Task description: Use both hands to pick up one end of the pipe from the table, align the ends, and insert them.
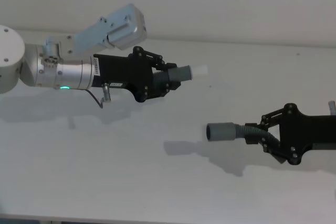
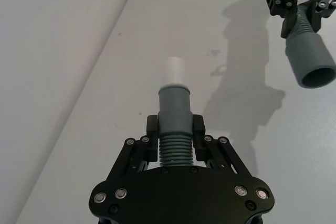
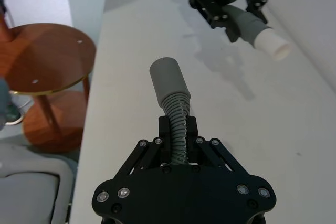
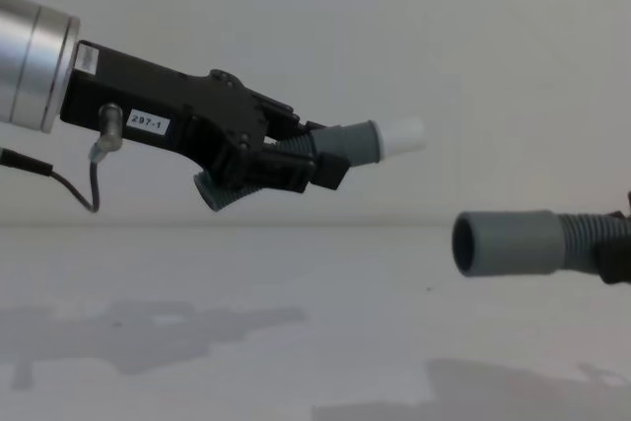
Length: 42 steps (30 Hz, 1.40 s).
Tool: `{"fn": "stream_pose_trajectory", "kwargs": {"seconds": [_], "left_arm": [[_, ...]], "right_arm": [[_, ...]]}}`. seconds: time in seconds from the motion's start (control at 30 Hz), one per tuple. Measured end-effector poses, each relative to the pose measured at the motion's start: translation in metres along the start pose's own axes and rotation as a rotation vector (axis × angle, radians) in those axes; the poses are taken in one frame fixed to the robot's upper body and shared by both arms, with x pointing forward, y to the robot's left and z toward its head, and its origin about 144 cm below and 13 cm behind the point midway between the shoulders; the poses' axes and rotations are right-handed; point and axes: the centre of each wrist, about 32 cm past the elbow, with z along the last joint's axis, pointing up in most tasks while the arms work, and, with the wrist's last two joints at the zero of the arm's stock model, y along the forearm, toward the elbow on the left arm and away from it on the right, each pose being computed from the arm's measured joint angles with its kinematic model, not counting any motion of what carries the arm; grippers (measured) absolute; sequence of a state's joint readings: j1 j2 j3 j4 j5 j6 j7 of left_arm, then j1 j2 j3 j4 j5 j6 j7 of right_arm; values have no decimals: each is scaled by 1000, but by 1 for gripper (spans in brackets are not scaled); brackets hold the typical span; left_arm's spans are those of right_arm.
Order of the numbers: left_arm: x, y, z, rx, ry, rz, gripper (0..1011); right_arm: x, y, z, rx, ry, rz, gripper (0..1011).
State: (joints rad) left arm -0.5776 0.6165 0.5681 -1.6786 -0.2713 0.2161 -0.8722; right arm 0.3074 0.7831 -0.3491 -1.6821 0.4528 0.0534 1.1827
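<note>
In the head view, our left gripper is clamped on the plug piece, held above the table near its far edge. The white plug tip points toward the right edge. Our right gripper grips the cuff piece above the table by its right edge. Its open cuff faces left, well apart from the tip.

In the left wrist view, the hold sits on the rear of the smooth grey collar, where the ribs begin. We judge that the best place, since the smooth ends could slip.

In the right wrist view, the hose bends ahead of the jaws. We judge it light and soft, likely to flex when pushed.

In the chest view, the tip tilts upward and sits higher than the cuff mouth. Both pieces are grey.
</note>
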Motion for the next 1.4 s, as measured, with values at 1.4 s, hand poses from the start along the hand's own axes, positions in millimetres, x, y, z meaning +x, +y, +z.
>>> {"fn": "stream_pose_trajectory", "kwargs": {"seconds": [1.4], "left_arm": [[-10, 9, -1, 37, -53, -96, 371]], "right_arm": [[9, -4, 6, -25, -12, 38, 162]]}}
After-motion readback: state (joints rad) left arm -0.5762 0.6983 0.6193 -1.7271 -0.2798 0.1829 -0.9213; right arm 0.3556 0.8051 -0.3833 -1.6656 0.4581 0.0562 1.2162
